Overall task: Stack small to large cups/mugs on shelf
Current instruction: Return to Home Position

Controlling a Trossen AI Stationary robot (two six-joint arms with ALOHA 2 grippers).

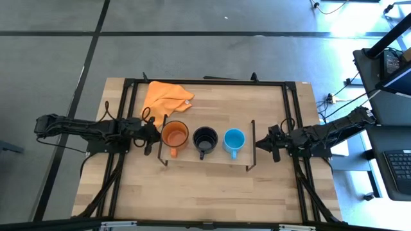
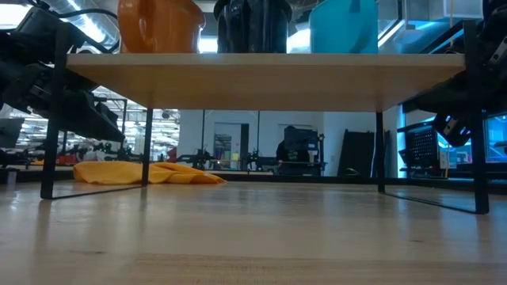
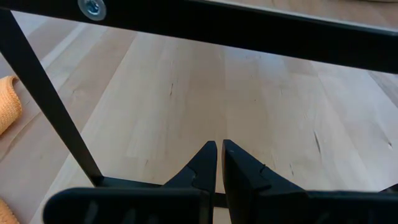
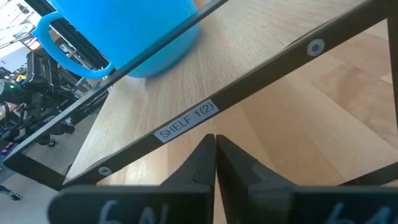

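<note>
The shelf (image 1: 215, 157) stands mid-table, a light-wood board on black end frames. Three mugs stand in a row on it on their bases: orange (image 1: 174, 134) at the left, black (image 1: 205, 137) in the middle, light blue (image 1: 234, 139) at the right. They also show in the low view: orange (image 2: 158, 24), black (image 2: 253, 24), blue (image 2: 344, 25). My left gripper (image 3: 219, 149) is shut just outside the shelf's left end frame (image 1: 160, 138). My right gripper (image 4: 215, 140) is shut just outside the right end frame (image 1: 252, 144), to the right of the blue mug (image 4: 124, 31). My left gripper's shut tips slant down toward the shelf's left end frame (image 3: 56, 112) from the table's left; I cannot tell whether they touch it. My right gripper's shut tips sit right beneath the labelled frame bar (image 4: 186, 124), coming level from the table's right; I cannot tell whether they touch it.
An orange cloth (image 1: 166, 96) lies crumpled at the table's far left, behind the shelf; it also shows in the low view (image 2: 146, 172). Black rails (image 1: 205, 82) run along the table's far edge and both sides. Bare tabletop (image 1: 205, 192) lies in front of the shelf.
</note>
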